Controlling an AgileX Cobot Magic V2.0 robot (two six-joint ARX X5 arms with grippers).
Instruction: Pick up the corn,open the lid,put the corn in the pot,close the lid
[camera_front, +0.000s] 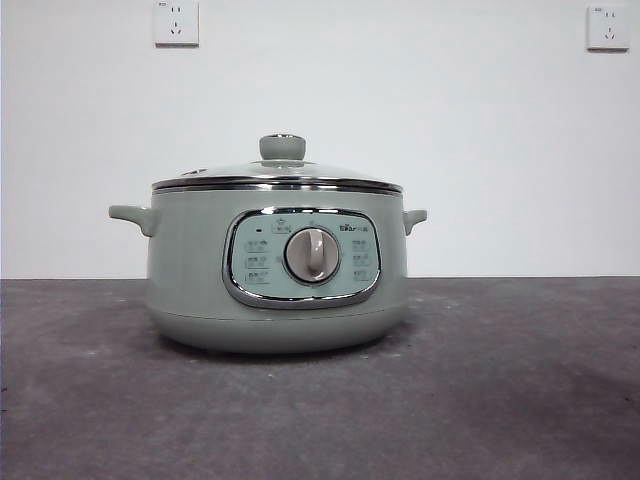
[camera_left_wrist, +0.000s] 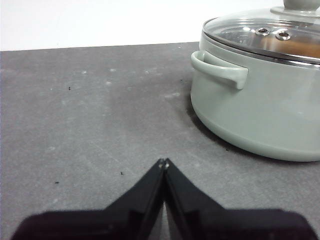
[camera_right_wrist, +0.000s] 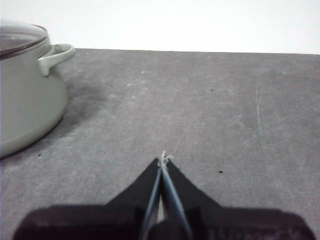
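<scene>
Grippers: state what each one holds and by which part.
Nothing is held. The left gripper and right gripper are both shut and empty above the table, beside the pot.

This looks like a test room or a lab bench, not a real kitchen. A plain white wall (camera_front: 400, 130) stands behind the table and carries only two white power sockets, one (camera_front: 176, 22) high at the left and one (camera_front: 608, 27) high at the right. The table (camera_front: 520, 390) has a dark grey, slightly speckled top, like a mat or a felt sheet. On it stands one household appliance alone, a sage-green electric pot (camera_front: 190, 290) with a dial and a glass lid (camera_front: 300, 170). No cable is seen going from it to the sockets. The light is flat and even, as from indoor lamps.
</scene>
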